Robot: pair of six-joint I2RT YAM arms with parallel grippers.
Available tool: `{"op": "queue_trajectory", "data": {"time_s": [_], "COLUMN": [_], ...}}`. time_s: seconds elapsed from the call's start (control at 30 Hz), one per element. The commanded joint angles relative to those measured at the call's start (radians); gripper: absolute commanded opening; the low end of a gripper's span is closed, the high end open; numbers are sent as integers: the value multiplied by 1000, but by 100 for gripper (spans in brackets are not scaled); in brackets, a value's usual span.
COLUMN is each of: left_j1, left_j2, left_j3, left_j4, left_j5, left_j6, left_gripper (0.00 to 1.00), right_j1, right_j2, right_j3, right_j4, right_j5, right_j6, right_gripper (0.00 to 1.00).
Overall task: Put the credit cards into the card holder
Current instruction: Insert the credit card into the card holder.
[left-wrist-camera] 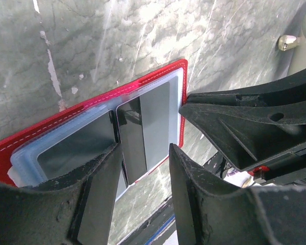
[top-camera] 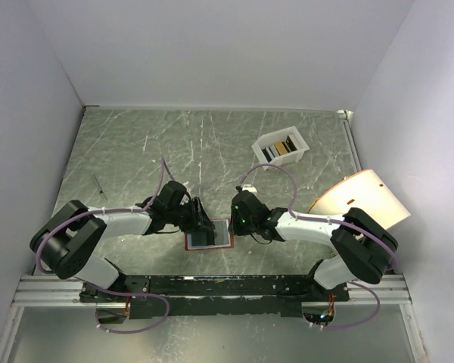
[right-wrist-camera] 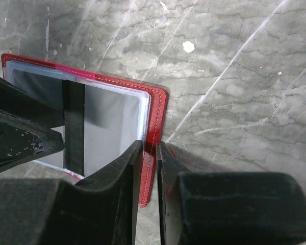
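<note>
No word, number, brand or sign can be read in any of the views. The dark card [left-wrist-camera: 131, 145] at the open red wallet [left-wrist-camera: 66, 109] shows only a plain glossy face. The wallet's pale pockets show only plain surfaces. The cards [top-camera: 281, 149] standing in the white box [top-camera: 301, 142] at the far right are too small to make out any lettering.

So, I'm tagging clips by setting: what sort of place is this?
Probably a robot lab test cell, not a home: bare white walls enclose a marble-patterned table, and the left arm and right arm are mounted on a metal rail.
</note>
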Motion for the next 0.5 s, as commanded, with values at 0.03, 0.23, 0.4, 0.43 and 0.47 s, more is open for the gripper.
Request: {"op": "queue_trajectory", "data": {"time_s": [0.03,0.23,0.4,0.43,0.47], "left_j1": [-16,-20,-26,-27,-29], "left_j2": [41,72,96,98,98], "left_j3": [-18,-36,-32,-32,-32], "left_j4": [58,133,192,196,199], "left_j5": [31,62,89,90,91], "left_j6": [-15,-36,-58,-62,-63], "left_gripper": [53,53,53,52,52], "right_j1": [6,5,5,6,5], "right_j2": [10,-1,0,0,1], "right_j3": [-18,-23,-27,-27,-27], "right_j4": [14,14,21,21,22], "right_j5": [-11,-7,-8,-7,-5], "right_j6": [11,14,21,22,22], "right_gripper": [17,17,17,17,17]}}
